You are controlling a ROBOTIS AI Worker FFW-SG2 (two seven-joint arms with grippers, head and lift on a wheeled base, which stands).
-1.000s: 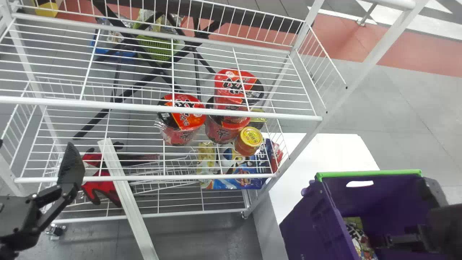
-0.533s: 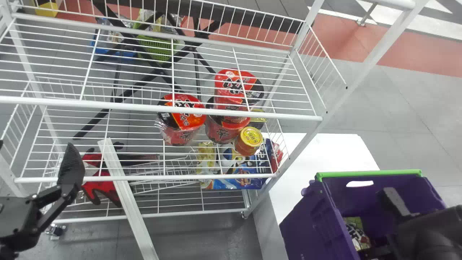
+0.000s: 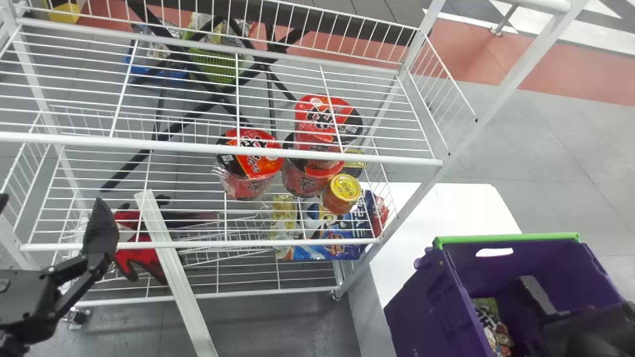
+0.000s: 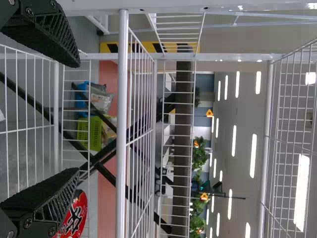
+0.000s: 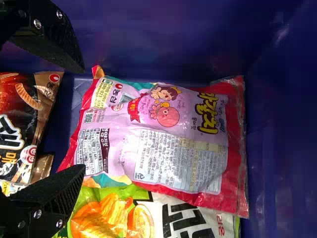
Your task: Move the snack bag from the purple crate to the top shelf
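While the right claw occupies the interior of the purple crate, its two fingers stand apart, facing the snack bag. Snack bag: one, pink and red, printed side showing, lying inside the crate; contact with the fingers cannot be told. Also inside the crate: one green-and-white bag, partly beneath the snack bag; one brown bag, beside it. Bench: one, white, under the crate and extending past it. Wire rack: one, white, tiered, left of the crate. On the rack, left of the crate: red cups, with a yellow-lidded jar at their crate-facing side. Left claw: one, parked well left of the crate, by the rack's far end, its fingers apart with nothing between them.
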